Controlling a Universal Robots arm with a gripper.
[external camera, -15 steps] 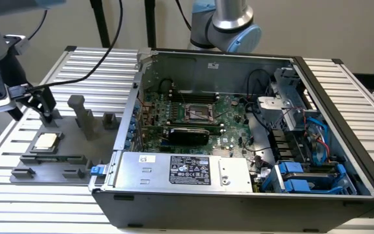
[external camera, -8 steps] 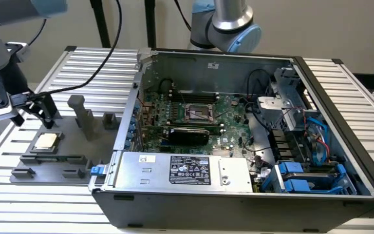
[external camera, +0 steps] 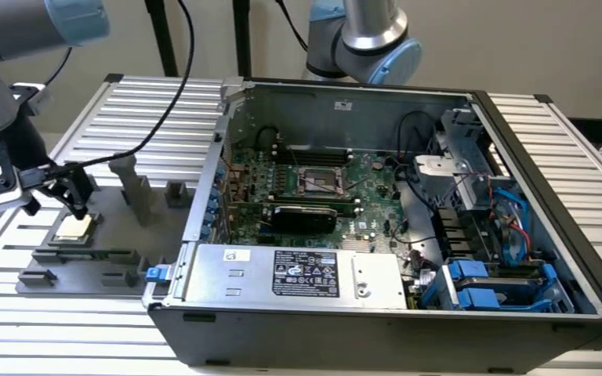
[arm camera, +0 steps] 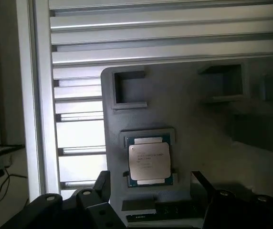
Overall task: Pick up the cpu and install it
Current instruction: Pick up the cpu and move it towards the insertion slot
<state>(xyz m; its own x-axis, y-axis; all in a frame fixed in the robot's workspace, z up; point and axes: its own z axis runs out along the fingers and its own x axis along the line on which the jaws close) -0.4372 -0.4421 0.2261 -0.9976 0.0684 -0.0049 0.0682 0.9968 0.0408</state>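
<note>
The cpu (external camera: 75, 228) is a small flat square chip with a silvery top, lying in a pocket of the grey fixture plate (external camera: 123, 258) at the exterior view's left. In the wrist view the cpu (arm camera: 149, 161) lies flat in its recess. My gripper (external camera: 69, 205) hangs just above it, open, with nothing held. Its dark fingertips (arm camera: 102, 183) stand on either side of the chip, a little off it. Inside the open computer case, the black socket (external camera: 320, 184) with a metal frame sits on the motherboard.
The computer case (external camera: 385, 211) lies open on the slatted aluminium table (external camera: 552, 149), with a power supply (external camera: 295, 274), cables and drive bays inside. Upright grey fixture blocks (external camera: 134, 188) stand beside the gripper. A second robot arm (external camera: 369, 39) rises behind the case.
</note>
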